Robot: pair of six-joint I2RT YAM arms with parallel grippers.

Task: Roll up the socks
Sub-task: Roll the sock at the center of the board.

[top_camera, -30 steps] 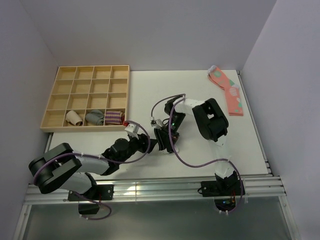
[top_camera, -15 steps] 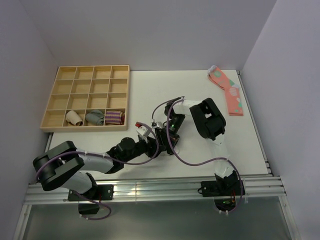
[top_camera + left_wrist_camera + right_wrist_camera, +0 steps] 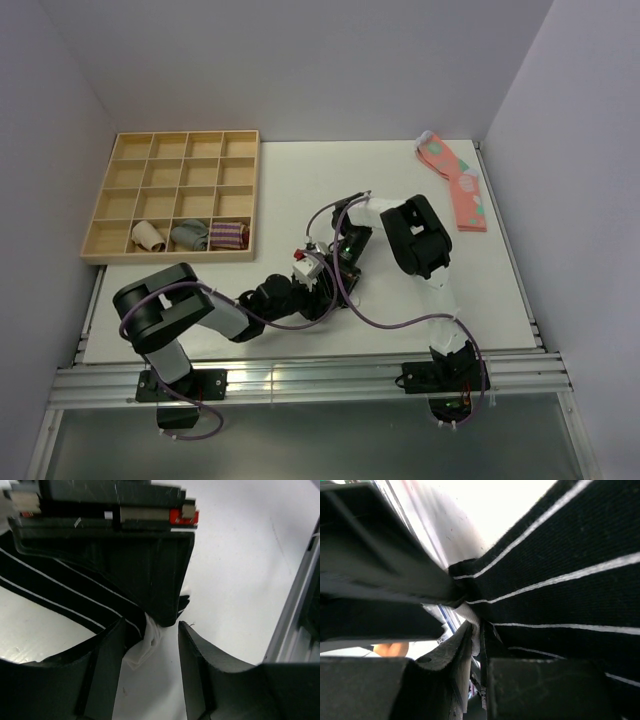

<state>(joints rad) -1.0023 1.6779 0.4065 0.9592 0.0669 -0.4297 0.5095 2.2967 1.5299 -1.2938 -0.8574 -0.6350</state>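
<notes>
- No text, brand, number or sign legible in any view.
- Red patch (image 3: 176, 516) and pale strip (image 3: 145, 514), left wrist view: no characters readable.

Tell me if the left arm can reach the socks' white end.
Probably yes. The left claw stands open with the white trim of the socks between its fingers. The right claw, shut on the socks beside it, crowds the spot but leaves the trim bare.

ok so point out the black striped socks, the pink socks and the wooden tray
black striped socks (image 3: 60, 587), left wrist view, on the striped fabric
pink socks (image 3: 465, 195), top external view, middle of the pair
wooden tray (image 3: 164, 148), top external view, floor of an empty compartment
</notes>
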